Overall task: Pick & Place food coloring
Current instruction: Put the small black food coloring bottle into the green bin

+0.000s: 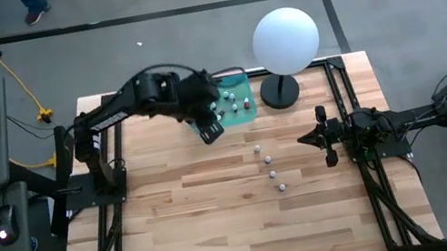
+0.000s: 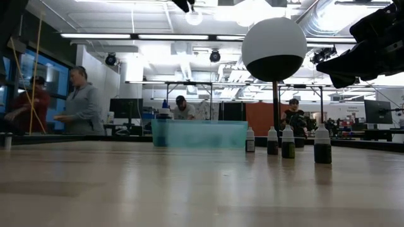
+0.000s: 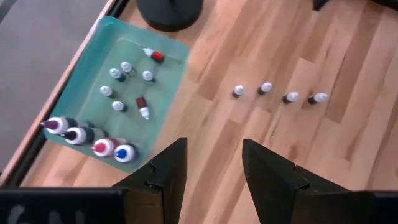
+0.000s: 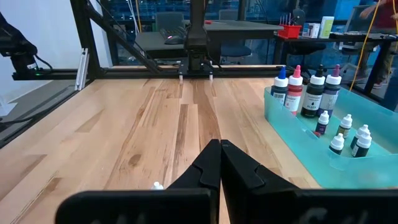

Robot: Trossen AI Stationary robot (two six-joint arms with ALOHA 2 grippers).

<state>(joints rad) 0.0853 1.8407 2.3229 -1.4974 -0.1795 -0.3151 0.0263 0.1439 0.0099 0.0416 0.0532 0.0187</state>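
Teal plastic makes up the tray (image 1: 238, 104) at the far side of the wooden table (image 1: 204, 221) in the high view, just beside the black base of the white sphere lamp (image 1: 285, 39). The left gripper (image 1: 209, 130) hangs over the tray's near edge, and small bottles stand inside the tray. Four tiny white-capped bottles (image 1: 269, 163) stand in a row on the bare wood between the two arms. The right gripper (image 1: 307, 139) waits at the table's right side, pointing toward that row.

Low view: the tray (image 2: 199, 133) sits far back on the table, with four dark bottles (image 2: 287, 142) in white caps upright to its right, below the sphere lamp (image 2: 274, 49). People show in the room behind.

Left wrist view: the left gripper (image 3: 214, 165) has its fingers parted with nothing between them. Beyond them lies the tray (image 3: 74, 74) with small bottles, two of them on their sides, and four larger bottles (image 3: 90, 135) at one edge. The row of four (image 3: 278, 95) stands apart on the wood.

Right wrist view: the right gripper (image 4: 220, 163) has its fingers pressed together, empty. The tray (image 4: 298, 143) with its bottles (image 4: 306, 87) lies ahead to one side
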